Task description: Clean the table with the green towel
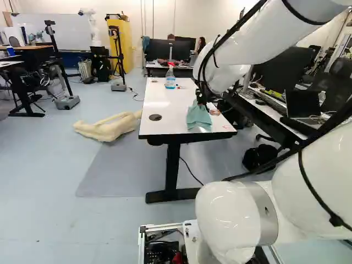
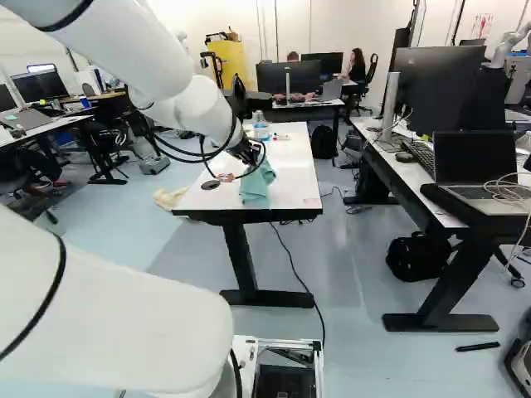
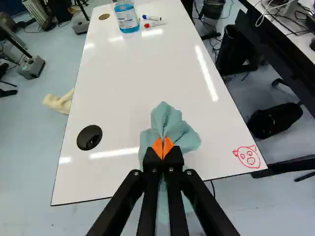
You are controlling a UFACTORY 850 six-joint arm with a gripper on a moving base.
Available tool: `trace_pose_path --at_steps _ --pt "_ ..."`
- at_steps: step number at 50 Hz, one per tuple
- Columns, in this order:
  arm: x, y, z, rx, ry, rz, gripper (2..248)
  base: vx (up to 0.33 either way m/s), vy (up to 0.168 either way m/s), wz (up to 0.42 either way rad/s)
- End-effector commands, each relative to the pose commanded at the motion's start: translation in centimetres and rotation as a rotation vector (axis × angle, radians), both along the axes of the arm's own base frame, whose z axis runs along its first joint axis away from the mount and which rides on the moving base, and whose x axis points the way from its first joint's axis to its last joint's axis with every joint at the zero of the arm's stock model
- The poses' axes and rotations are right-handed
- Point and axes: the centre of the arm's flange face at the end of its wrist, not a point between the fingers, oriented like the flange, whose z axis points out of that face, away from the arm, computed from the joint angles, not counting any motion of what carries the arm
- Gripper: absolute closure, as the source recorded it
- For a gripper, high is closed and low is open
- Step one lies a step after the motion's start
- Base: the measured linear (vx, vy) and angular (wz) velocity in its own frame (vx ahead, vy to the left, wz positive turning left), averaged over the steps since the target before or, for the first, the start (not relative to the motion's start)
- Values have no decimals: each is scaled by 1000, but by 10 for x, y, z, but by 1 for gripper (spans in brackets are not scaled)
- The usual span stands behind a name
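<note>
Our white arm (image 1: 242,49) reaches out over the white table (image 1: 166,104), its black claw (image 2: 249,152) pointed down toward the near end of the top. In the wrist view, we see the orange pads (image 3: 168,146) pressed together at their tips, the claw (image 3: 163,147) closed on the bunched green towel (image 3: 170,123). Folds of the cloth spread ahead of and to both sides of the fingers, with more hanging beneath them near the table's edge; how much of it rests on the surface, we cannot tell.

Beside the towel lies a round black cap (image 3: 89,137) set in the tabletop, and across from it, near a corner, a face drawn in red (image 3: 247,157). Toward the far end, a spray bottle (image 1: 170,78) of blue liquid with a red nozzle stands upright, two markers (image 3: 153,23) lying just beside it. On the floor by the table rests a cream-colored, leg-shaped object (image 1: 107,127); on the opposite side, a black bag (image 2: 418,256) sits near a second table bearing a laptop (image 2: 477,170).
</note>
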Motion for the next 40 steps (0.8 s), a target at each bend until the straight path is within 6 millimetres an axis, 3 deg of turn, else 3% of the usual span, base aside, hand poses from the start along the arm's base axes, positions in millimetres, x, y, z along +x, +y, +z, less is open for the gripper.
trace_pose_path --at_steps 40 --pt "-14 -59 0 0 -1 -163 229 0 0 0"
